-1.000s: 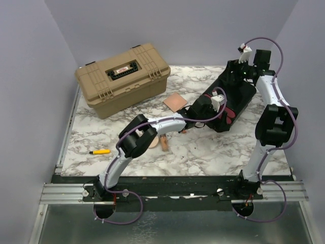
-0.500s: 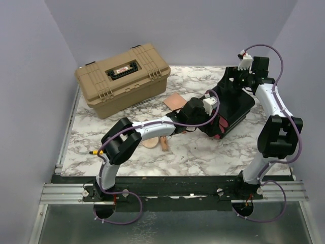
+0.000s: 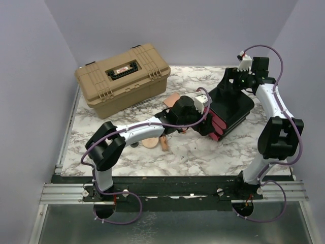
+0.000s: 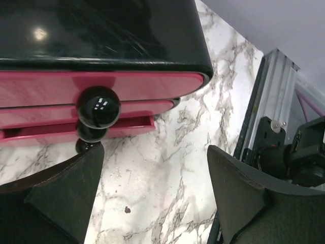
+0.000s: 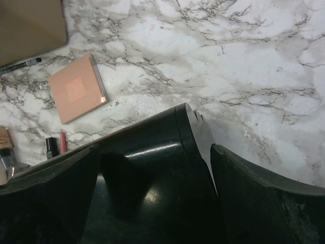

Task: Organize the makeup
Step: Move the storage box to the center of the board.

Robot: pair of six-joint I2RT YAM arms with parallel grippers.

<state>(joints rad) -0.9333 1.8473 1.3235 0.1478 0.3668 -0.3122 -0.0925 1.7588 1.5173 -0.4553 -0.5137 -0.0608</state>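
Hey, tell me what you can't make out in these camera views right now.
Left wrist view: what is inside the pink drawers; their fronts hide the insides.
Top view: the left gripper, hidden beneath its own wrist; the square compact, partly covered by that arm.
Right wrist view: a small item at the left edge, cut off by the frame and the finger.

No text, brand or number can be read: a small red-and-white label [image 3: 121,71] at the middle of the lid of the tan case [image 3: 144,60] is too small to be made out, and only a faint square emblem [image 5: 76,92], without legible letters, is seen on the flat square copper-pink compact [image 5: 87,76].
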